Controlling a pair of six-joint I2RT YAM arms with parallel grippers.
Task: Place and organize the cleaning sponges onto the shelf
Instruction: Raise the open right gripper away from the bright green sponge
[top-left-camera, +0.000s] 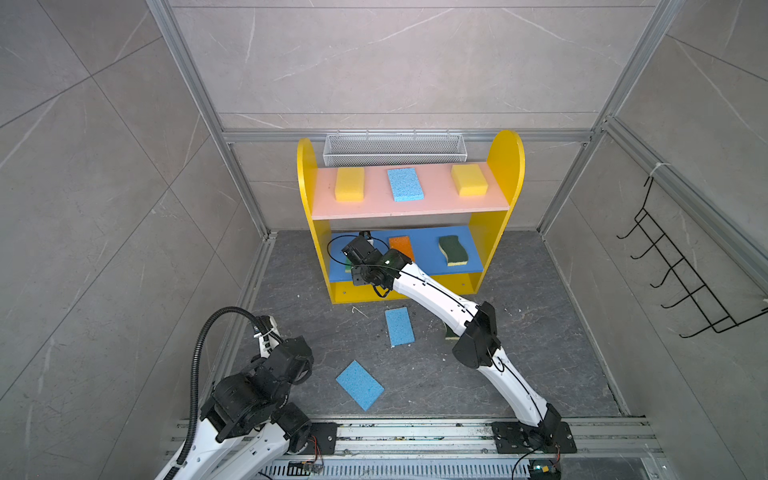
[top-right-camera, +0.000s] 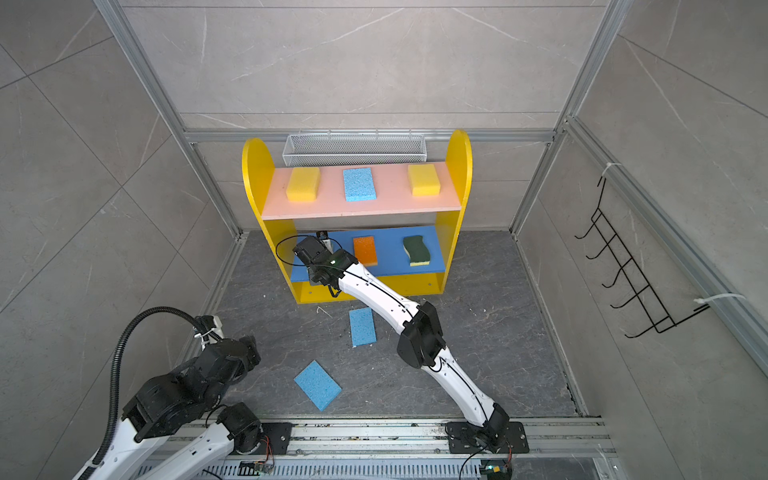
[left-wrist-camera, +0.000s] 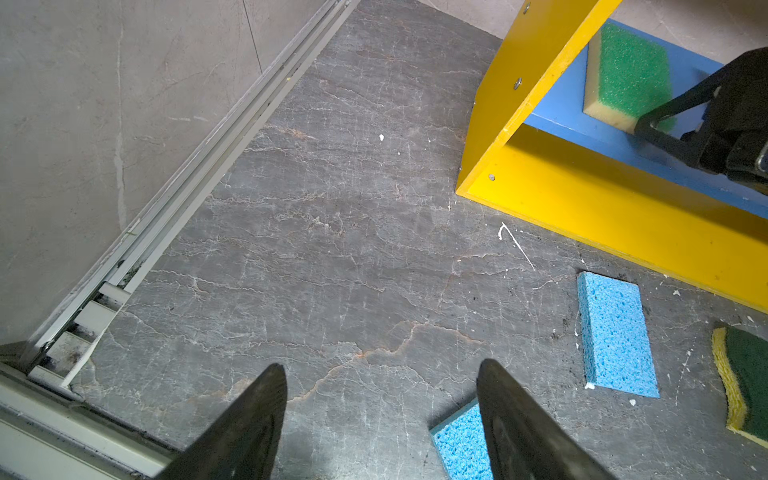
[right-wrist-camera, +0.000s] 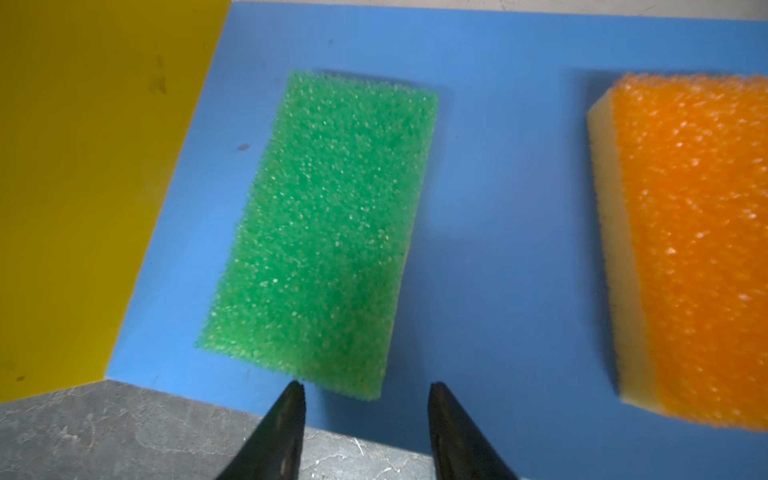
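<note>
Right wrist view: bright green sponge (right-wrist-camera: 324, 232) lying loose on shelf (right-wrist-camera: 83, 187)

Recording left gripper (left-wrist-camera: 382, 365) hanging over floor (left-wrist-camera: 332, 208), jaws parted, empty. Logging near light blue sponge (top-left-camera: 360, 384), far light blue sponge (top-left-camera: 399, 326) and floor wavy sponge (left-wrist-camera: 748, 382) lying before the shelf. Noting pink board (top-left-camera: 436, 203) carrying left yellow sponge (top-left-camera: 350, 184), upper light blue sponge (top-left-camera: 405, 184), right yellow sponge (top-left-camera: 469, 179). Finding right gripper (right-wrist-camera: 366, 385) parted, empty, just short of bright green sponge on blue board (right-wrist-camera: 498, 208); orange sponge (right-wrist-camera: 685, 249), shelved wavy sponge (top-left-camera: 453, 250) lying further right.
</note>
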